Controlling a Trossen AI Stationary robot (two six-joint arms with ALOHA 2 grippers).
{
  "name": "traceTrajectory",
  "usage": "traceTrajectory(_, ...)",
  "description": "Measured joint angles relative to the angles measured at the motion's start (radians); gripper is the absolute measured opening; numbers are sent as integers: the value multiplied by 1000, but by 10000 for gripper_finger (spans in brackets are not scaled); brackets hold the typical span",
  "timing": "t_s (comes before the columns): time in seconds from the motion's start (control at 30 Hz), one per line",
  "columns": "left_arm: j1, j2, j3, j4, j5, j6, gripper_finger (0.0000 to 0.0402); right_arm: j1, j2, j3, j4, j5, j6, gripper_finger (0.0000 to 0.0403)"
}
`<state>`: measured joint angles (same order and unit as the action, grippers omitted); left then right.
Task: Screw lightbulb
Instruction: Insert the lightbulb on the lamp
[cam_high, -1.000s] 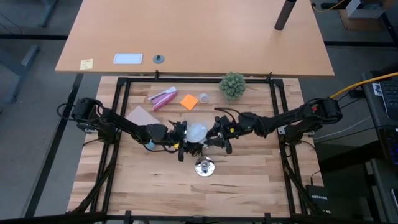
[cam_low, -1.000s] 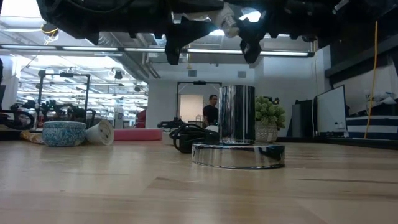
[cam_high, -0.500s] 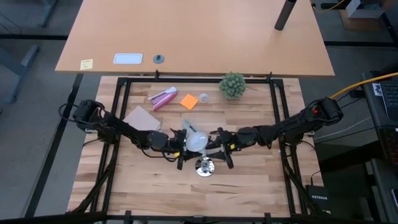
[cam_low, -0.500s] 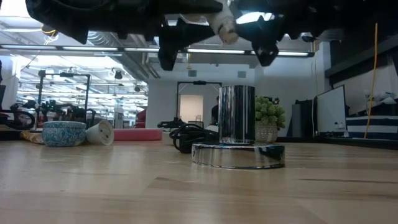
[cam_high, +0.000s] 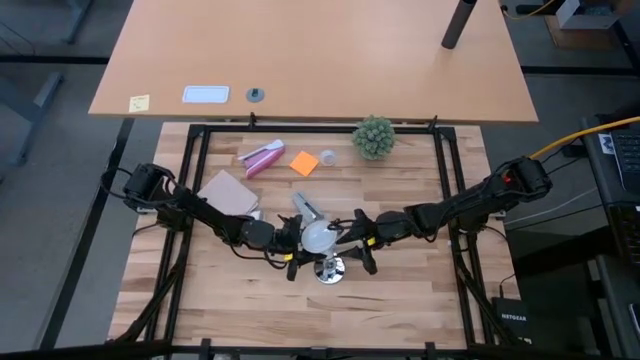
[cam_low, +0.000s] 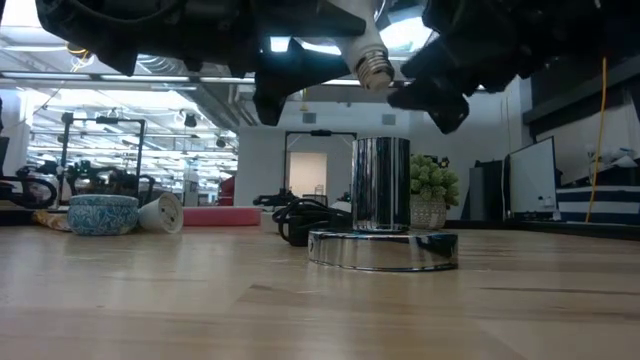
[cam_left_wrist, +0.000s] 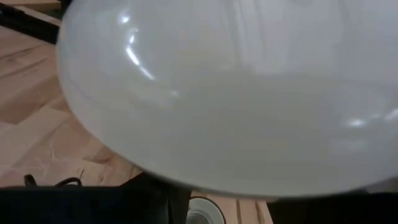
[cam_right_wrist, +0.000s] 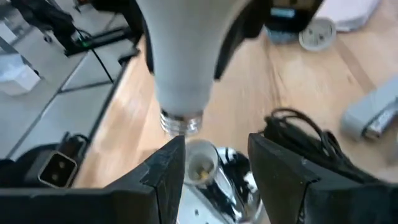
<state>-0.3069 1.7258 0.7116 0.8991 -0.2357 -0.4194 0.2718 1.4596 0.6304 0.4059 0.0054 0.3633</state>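
— Both arms are sliding toward the lower middle of the high view since a second ago, carrying the lightbulb (cam_high: 318, 236) over the socket (cam_high: 329, 268).

— Grip?

— Left tool (cam_high: 291, 241) is clasping the dome; right tool (cam_right_wrist: 214, 163) is hanging spread, empty.

— Handling?

— Likely light, slick, fragile; I'm favouring the dome. I'm counting one bulb, one socket, on the worktop (cam_high: 400, 300).

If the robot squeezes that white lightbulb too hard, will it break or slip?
Probably fragile: the lightbulb looks like thin frosted glass. Its smooth, rounded dome could slip, so the left gripper likely needs a gentle hold. It hangs tilted above the shiny socket.
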Motion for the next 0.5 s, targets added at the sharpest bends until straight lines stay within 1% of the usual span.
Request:
traceTrajectory(0.13,-2,-3,0,-2,1,-2,155,0,0,0,-102,-45,52,179)
traceTrajectory(0.2,-8,-5,0,-2,1,-4,155,14,0,0,-145,-50,71,179)
traceTrajectory(0.33,-29,-5,0,-1,4,-28,155,58,0,0,-182,-13,77,179)
traceTrajectory(0.5,-65,-5,0,-7,5,-62,155,111,0,0,-178,90,77,179)
